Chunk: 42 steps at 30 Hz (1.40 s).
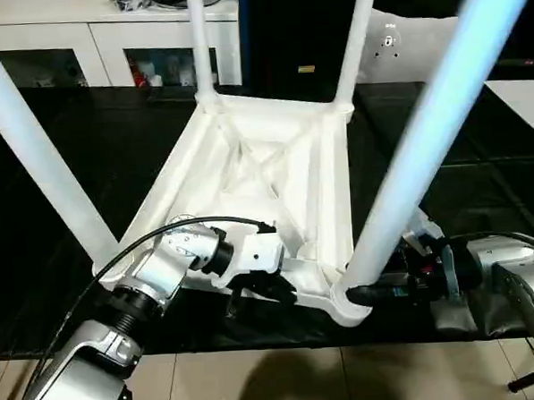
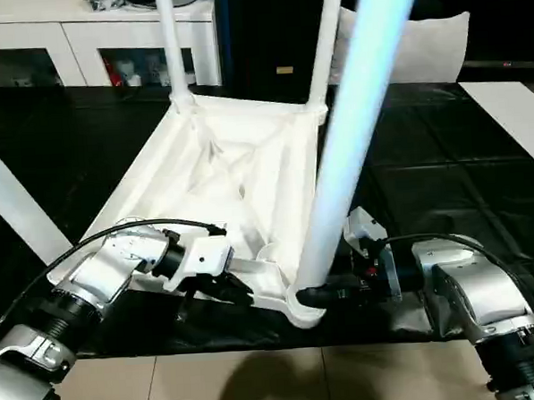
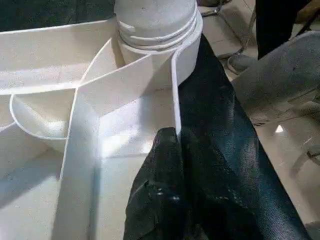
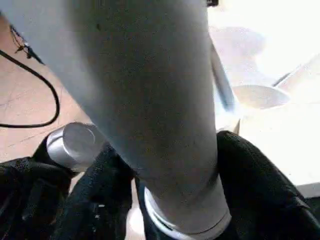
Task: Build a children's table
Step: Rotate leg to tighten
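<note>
In the right wrist view, the right pincer (image 4: 170, 200) clamps the near leg (image 4: 145, 100); the left pincer (image 3: 180, 190) pinches the tabletop (image 3: 115, 90) rim.

A black sheet (image 1: 103, 146) covers the work surface, spreading from the white cabinet side at the far edge to the near edge, where it ends in a straight line above a pale tiled floor (image 1: 348, 379). Its surface is glossy and slightly wrinkled, catching pale reflections. Directly on it lies the tabletop (image 1: 275, 191), upside down, its X-ribbed underside facing up and its rim resting on the sheet; the near corner sits close to the sheet's near edge. At the far right a white flat panel (image 1: 522, 106) lies along the black sheet. Shadows fall on the floor tiles just below the near edge.
</note>
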Tool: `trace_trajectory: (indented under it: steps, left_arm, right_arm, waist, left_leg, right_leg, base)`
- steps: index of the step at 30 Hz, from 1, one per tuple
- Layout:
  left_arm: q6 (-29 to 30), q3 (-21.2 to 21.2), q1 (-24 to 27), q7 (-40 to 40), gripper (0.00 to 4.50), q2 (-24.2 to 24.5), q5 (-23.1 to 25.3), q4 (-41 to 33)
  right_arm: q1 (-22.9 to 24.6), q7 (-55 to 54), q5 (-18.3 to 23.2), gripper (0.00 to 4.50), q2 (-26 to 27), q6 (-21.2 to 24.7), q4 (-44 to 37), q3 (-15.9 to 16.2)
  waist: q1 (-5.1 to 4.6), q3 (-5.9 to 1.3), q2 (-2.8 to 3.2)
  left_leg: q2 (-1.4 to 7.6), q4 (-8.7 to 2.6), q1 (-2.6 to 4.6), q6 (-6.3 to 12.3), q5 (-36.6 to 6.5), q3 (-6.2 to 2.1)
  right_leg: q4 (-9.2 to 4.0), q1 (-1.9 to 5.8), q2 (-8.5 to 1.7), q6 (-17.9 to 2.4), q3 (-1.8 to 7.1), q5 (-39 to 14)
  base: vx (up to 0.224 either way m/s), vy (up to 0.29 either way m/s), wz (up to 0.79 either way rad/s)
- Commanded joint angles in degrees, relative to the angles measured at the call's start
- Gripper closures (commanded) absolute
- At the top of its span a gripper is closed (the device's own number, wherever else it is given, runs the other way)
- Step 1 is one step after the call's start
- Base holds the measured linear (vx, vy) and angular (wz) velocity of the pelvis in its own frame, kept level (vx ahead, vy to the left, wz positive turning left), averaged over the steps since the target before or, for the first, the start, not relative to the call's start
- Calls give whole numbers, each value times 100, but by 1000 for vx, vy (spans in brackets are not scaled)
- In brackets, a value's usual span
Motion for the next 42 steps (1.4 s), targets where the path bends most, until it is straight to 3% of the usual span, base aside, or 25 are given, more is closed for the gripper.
trace_trajectory:
  steps: [1, 4, 6, 8, 9, 12, 14, 15, 18, 20, 21, 25, 27, 33, 36, 42]
  left_arm:
    - [165, -99, 78, -79, 450, -42, 15, -184]
    - [498, -2, 114, 117, 450, -91, -20, -262]
    - [984, 175, 142, 494, 450, -238, -99, -349]
    - [1426, 371, 127, 1077, 450, -483, -116, -356]
    - [1512, 428, 108, 1309, 450, -591, -94, -319]
    - [1774, 572, 51, 1884, 450, -894, -66, -246]
    - [1905, 651, 30, 2193, 450, -1092, -65, -236]
    - [2097, 749, 6, 2644, 450, -1429, -66, -235]
    - [2212, 787, -14, 2985, 450, -1701, -30, -223]
    - [2232, 784, -30, 3098, 450, -1777, 28, -205]
    - [2214, 770, -39, 3135, 450, -1780, 71, -194]
    - [2076, 735, -39, 3110, 450, -1592, 187, -156]
    - [1976, 717, -25, 3036, 450, -1465, 212, -155]
    - [1386, 613, 21, 2398, 450, -1045, 196, -128]
    - [1108, 513, 56, 2031, 450, -866, 165, -124]
    - [506, 185, 56, 1049, 450, -445, 137, -54]
  right_arm:
    - [63, 21, 262, 231, 14, 192, -245, -49]
    - [68, -332, 273, 234, 184, 303, -286, -161]
    - [-29, -1174, 57, 238, 564, 380, -227, -288]
    - [-292, -2495, -276, 240, 1167, 609, 46, -510]
    - [-385, -2882, -348, 242, 1353, 695, 148, -594]
    - [-554, -3680, -557, 246, 1681, 849, 315, -715]
    - [-642, -4109, -659, 247, 1855, 890, 413, -793]
    - [-765, -4718, -775, 247, 2127, 905, 574, -932]
    - [-795, -4892, -821, 247, 2312, 693, 662, -974]
    - [-762, -4819, -821, 196, 2363, 562, 637, -968]
    - [-742, -4834, -828, 196, 2377, 571, 602, -970]
    - [-614, -4715, -721, 148, 2309, 632, 366, -999]
    - [-527, -4538, -666, 140, 2199, 578, 265, -978]
    - [-256, -3531, -537, 75, 1556, 333, 16, -876]
    - [-167, -3063, -412, 58, 1239, 363, -103, -868]
    - [7, -1910, -297, 6, 399, 201, -264, -725]
  waist:
    - [-23, -382, -76]
    - [-47, -376, -76]
    - [-98, -343, -73]
    - [-187, -320, -86]
    - [-282, -317, -85]
    - [-458, -335, -71]
    - [-527, -340, -74]
    - [-535, -346, -96]
    - [-523, -354, -101]
    - [-487, -365, -91]
    - [-457, -379, -90]
    - [-364, -406, -75]
    - [-335, -390, -65]
    - [-308, -357, -69]
    - [-273, -364, -68]
    - [-183, -370, -51]
  left_leg:
    - [490, -373, 61, 334, -802, -215]
    - [482, -377, 54, 294, -826, -218]
    - [441, -379, 79, 209, -988, -219]
    - [412, -390, 67, 76, -1089, -244]
    - [390, -385, 54, -7, -1208, -276]
    - [412, -364, 82, -22, -1379, -291]
    - [394, -350, 60, 16, -1347, -278]
    - [380, -343, 63, 71, -1282, -260]
    - [366, -334, 53, 170, -1086, -235]
    - [375, -335, 71, 227, -1021, -222]
    - [405, -356, 27, 300, -812, -238]
    - [441, -359, 24, 383, -523, -226]
    - [438, -368, 28, 368, -613, -222]
    - [436, -388, 58, 288, -959, -231]
    - [456, -390, 59, 296, -971, -242]
    - [469, -387, 55, 313, -903, -234]
  right_leg:
    - [-435, 276, -632, -593, 424, -1968]
    - [-438, 279, -634, -584, 420, -2020]
    - [-520, 249, -633, -492, 393, -2460]
    - [-552, 252, -622, -349, 352, -2895]
    - [-620, 278, -633, -210, 287, -3195]
    - [-651, 251, -629, -176, 247, -3098]
    - [-645, 250, -631, -250, 265, -2958]
    - [-642, 242, -640, -267, 281, -2910]
    - [-622, 243, -620, -308, 295, -2732]
    - [-613, 233, -619, -315, 314, -2616]
    - [-542, 271, -610, -389, 336, -2249]
    - [-415, 295, -618, -672, 377, -1417]
    - [-434, 300, -627, -675, 376, -1494]
    - [-541, 288, -633, -356, 356, -2221]
    - [-527, 293, -635, -333, 363, -2170]
    - [-478, 292, -634, -486, 365, -1868]
  base:
    - [0, 0, 0]
    - [0, 0, 0]
    - [0, 0, 0]
    - [0, 0, 0]
    - [0, 0, 0]
    - [0, 0, 0]
    - [0, 0, 0]
    - [0, 0, 0]
    - [0, 0, 0]
    - [0, 0, 0]
    - [0, 0, 0]
    - [0, 0, 0]
    - [0, 0, 0]
    - [0, 0, 0]
    - [0, 0, 0]
    - [0, 0, 0]
